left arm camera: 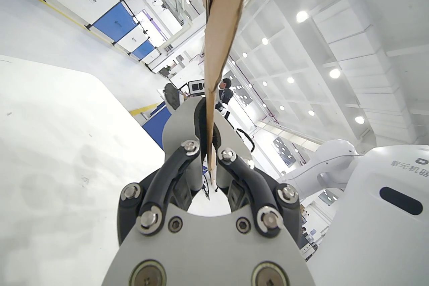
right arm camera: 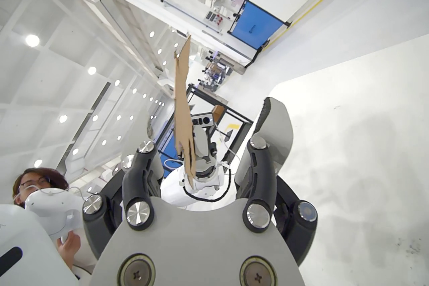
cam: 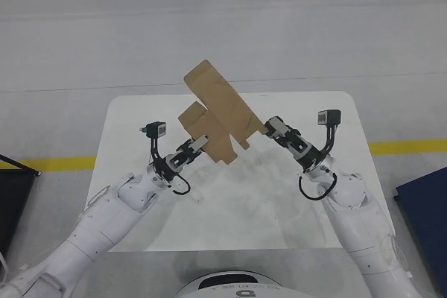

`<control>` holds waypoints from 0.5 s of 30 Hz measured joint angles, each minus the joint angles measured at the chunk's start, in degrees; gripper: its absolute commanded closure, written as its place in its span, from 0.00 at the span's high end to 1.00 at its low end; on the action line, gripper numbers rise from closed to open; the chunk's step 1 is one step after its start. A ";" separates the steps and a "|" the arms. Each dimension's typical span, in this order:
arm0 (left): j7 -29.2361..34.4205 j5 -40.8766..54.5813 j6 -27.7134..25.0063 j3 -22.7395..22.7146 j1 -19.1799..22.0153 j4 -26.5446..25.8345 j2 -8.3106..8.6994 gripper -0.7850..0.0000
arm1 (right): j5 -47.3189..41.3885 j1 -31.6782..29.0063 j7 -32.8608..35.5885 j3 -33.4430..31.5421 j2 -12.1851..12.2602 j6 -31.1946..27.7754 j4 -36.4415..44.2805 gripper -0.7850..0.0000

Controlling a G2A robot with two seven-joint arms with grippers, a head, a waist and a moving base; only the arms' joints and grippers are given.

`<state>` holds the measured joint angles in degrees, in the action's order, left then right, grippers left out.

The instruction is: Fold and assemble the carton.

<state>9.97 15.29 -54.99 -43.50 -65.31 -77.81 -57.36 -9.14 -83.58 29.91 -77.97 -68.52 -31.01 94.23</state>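
Note:
A flat brown carton (cam: pixel 217 112) is held tilted in the air above the white table (cam: pixel 231 216), with its flaps spread. My left gripper (cam: pixel 197 143) is shut on the carton's lower near edge. The left wrist view shows the carton (left arm camera: pixel 219 42) edge-on, rising out of the closed left gripper (left arm camera: pixel 209 133). My right gripper (cam: pixel 274 128) is at the carton's right edge and stands open. In the right wrist view the carton (right arm camera: pixel 182 106) runs edge-on between the wide-apart fingers (right arm camera: pixel 276 119) of the right gripper (right arm camera: pixel 211 126), and I see no pad touching it.
The table's bare top (right arm camera: pixel 352 133) lies below both arms. Dark bins stand on the floor beside the table at the left (cam: pixel 4 194) and the right (cam: pixel 432 216). A yellow floor line (cam: pixel 59 162) runs behind them.

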 measured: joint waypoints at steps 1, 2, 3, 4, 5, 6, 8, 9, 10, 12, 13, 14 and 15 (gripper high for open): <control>0.00 0.14 0.29 0.10 0.03 -0.03 -0.20 0.00 | -0.09 0.06 0.56 0.04 0.03 -0.33 0.16 0.54; -0.05 0.23 0.56 0.15 0.04 -0.01 -0.39 0.00 | -0.10 0.10 1.07 0.06 0.07 -0.59 0.31 0.56; -0.20 0.24 0.93 0.17 0.03 0.09 -0.63 0.00 | -0.10 0.10 1.67 0.08 0.13 -0.85 0.48 0.58; -0.45 0.27 1.36 0.13 -0.06 0.19 -0.80 0.00 | -0.08 0.09 2.06 0.07 0.17 -1.01 0.59 0.60; -0.77 0.27 1.86 0.07 -0.19 0.20 -0.96 0.00 | -0.02 0.06 2.40 0.06 0.21 -1.15 0.69 0.60; -0.94 0.02 2.30 -0.01 -0.33 0.11 -1.15 0.00 | 0.05 0.00 2.80 0.05 0.25 -1.28 0.79 0.59; -0.79 -0.36 2.42 -0.07 -0.53 -0.06 -1.40 0.00 | 0.13 -0.07 3.33 0.07 0.33 -1.28 0.87 0.58; -0.47 -0.40 2.35 -0.06 -0.66 -0.21 -1.57 0.00 | 0.27 -0.07 3.64 0.13 0.37 -1.16 0.89 0.56; -0.18 -0.39 2.29 -0.07 -0.74 -0.27 -1.68 0.00 | 0.32 -0.06 3.83 0.21 0.39 -1.03 0.90 0.54; 0.36 -0.27 2.29 -0.22 -0.89 -0.28 -1.91 0.00 | 0.32 0.07 4.33 0.52 0.42 -0.85 0.87 0.48; 0.54 -0.20 2.33 -0.31 -0.95 -0.28 -2.00 0.00 | 0.40 0.18 4.54 0.67 0.43 -0.82 0.82 0.45; 0.69 -0.13 2.36 -0.43 -1.01 -0.28 -2.09 0.00 | 0.46 0.29 4.73 0.86 0.43 -0.77 0.77 0.41; 0.90 -0.05 2.36 -0.57 -1.09 -0.30 -2.21 0.00 | 0.43 0.44 4.93 1.16 0.43 -0.67 0.65 0.30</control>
<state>10.87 15.24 -52.63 -44.08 -66.40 -78.11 -59.57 -8.72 -83.14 34.85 -76.81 -68.10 -31.68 94.88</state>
